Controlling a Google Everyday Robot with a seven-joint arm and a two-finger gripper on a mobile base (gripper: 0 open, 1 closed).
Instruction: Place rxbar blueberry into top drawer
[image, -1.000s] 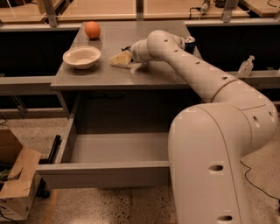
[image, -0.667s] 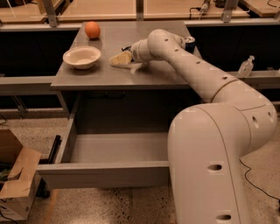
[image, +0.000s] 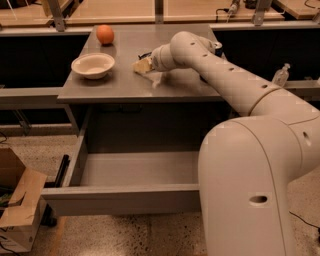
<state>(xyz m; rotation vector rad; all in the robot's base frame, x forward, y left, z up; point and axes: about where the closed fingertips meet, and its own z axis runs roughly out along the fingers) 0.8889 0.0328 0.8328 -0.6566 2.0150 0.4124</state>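
Right, gripper (image: 143, 65) sits low over the middle of the table (image: 125, 87), at the end of the arm (image: 225, 80) reaching in from the right. It is about half open and closing; you can't tell whether it has hold of anything. Bar: only partly visible. A bit of dark navy wrapper shows just behind the gripper tip; my guess is the rest lies hidden under or in the gripper. Something dark peeks out behind the arm at the far right, unclear what. Just left of the gripper, apart from it, is a bowl (image: 93, 65). Orange (image: 105, 34) sits at the back left corner. Drawer (image: 125, 199) below is pulled well out toward the camera, nothing showing inside.

Handling, as a judgement: the bar should be light, flat and thin, with a slick, crinkly wrapper, slightly bendy, not fragile. Lying flat it gives little to bite. Take it across the short width near the middle, down at table level, with a firm pinch so it doesn't slip. Mind the bowl on the swing, and release low into the drawer.
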